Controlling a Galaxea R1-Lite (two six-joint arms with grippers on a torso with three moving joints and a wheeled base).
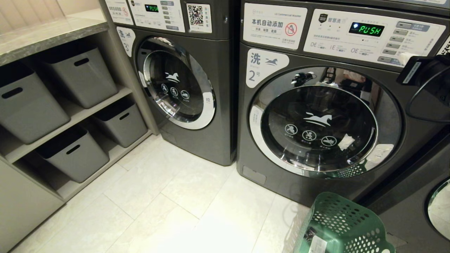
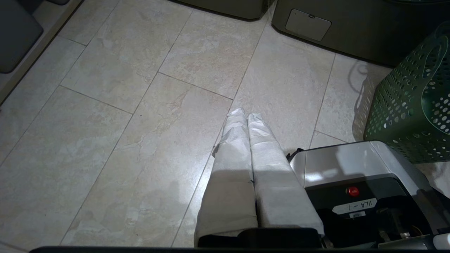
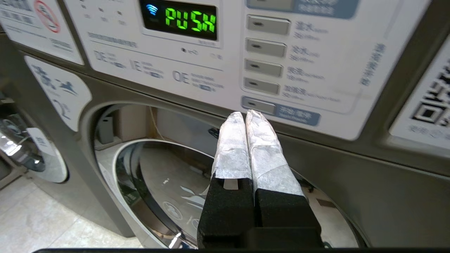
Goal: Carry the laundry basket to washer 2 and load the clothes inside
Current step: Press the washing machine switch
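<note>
At the control panel (image 3: 225,59) of washer 2 (image 1: 316,116), the right gripper (image 3: 245,116) was closed and empty, tips by one button. Below, the laundry basket (image 1: 342,225) stood on the floor (image 2: 140,105). Left gripper (image 2: 246,114) hung closed. Four grey bins (image 1: 81,75) occupied shelves.

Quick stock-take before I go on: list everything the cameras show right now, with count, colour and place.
washer 2: one, dark grey, ahead at right, chrome-ringed door shut, display reads PUSH.
washer to its left: one, dark grey, door shut.
third washer: one, dark grey, only a door edge shows at far right.
laundry basket: one, green, perforated, on the floor before washer 2; contents not visible.
storage bins: four, grey, on the shelves at left.
floor: pale tiles.
robot base: grey and black, beside the basket.
left gripper: shut, empty, low over the floor.
right gripper: shut, empty, tips at the bottom button of washer 2's panel.
</note>
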